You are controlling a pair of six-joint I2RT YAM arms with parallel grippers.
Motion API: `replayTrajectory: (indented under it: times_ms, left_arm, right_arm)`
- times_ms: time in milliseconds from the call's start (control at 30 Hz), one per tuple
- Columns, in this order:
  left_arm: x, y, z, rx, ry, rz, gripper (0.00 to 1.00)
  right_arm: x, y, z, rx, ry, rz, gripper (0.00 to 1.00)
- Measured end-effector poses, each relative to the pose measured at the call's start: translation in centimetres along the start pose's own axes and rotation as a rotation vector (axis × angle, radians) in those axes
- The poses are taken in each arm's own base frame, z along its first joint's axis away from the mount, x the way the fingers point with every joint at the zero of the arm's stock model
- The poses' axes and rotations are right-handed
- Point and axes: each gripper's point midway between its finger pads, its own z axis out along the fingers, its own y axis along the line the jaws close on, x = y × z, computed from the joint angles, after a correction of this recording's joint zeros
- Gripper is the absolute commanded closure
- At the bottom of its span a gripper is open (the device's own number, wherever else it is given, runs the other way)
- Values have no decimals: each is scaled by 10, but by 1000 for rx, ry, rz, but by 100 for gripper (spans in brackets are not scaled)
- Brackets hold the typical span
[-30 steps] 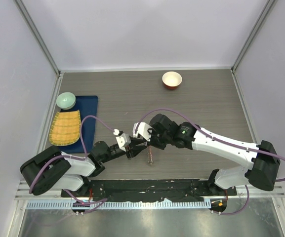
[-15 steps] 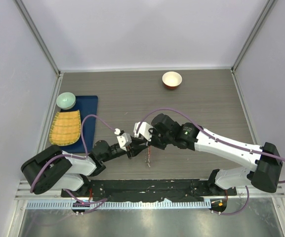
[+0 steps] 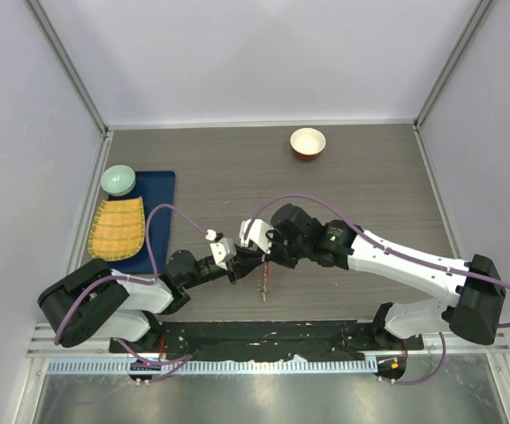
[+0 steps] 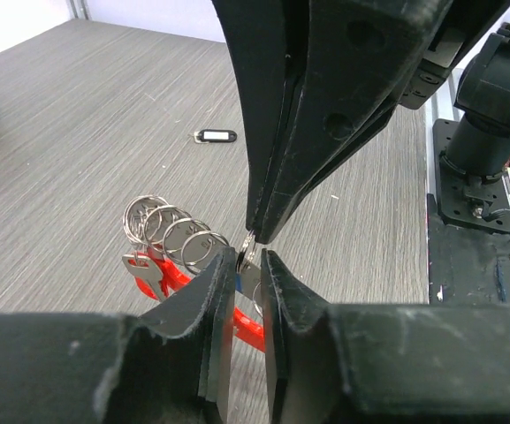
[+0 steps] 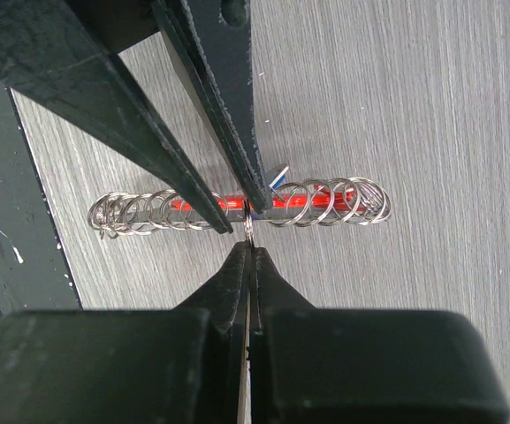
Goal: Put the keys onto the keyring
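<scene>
Right gripper (image 5: 248,249): I am seeing its fingers pressed flat together, pinching a thin silvery loop at the middle of the red-barred, silvery-ringed metal keyring (image 5: 316,201).
Left gripper (image 4: 247,261): its jaws are standing narrowly apart around the same thin silvery loop of the keyring. I cannot tell whether they are actually clamping it.
Keyring position: in the top view it is sitting just toward 6 o'clock of where the two grippers are meeting, on the near-middle of the grey wood-grain table (image 3: 369,177).
Loose key: a black-and-white oval tag (image 4: 216,135) is lying alone toward 12 o'clock in the left wrist view, well apart from the cluster.
Risk, slip: the pinched loop is thin, so I am expecting any sideways tug to pull it free.
Risk, collision: the fingertips of both arms are almost touching, so a small misalignment could jam them or knock the keyring away.
Hard to make out: the fingers are covering the ring's split, and I cannot tell whether the keyring is hanging or resting on the table.
</scene>
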Motion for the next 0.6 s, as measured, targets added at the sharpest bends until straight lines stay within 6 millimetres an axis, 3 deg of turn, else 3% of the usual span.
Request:
replayTrajectory:
  times_ms: [333,400,600]
  left_arm:
    - [3,0,0,4,9,-4,100]
    - [4,-1,0,9,12,-6,100]
    - [7,0,0,1,18,-10,100]
  right_arm:
    - [1,1,1,-6,2,-1,99]
    - [3,2,1,-7,5,0,90]
    - [-1,-1,-1,25,-32,44,76]
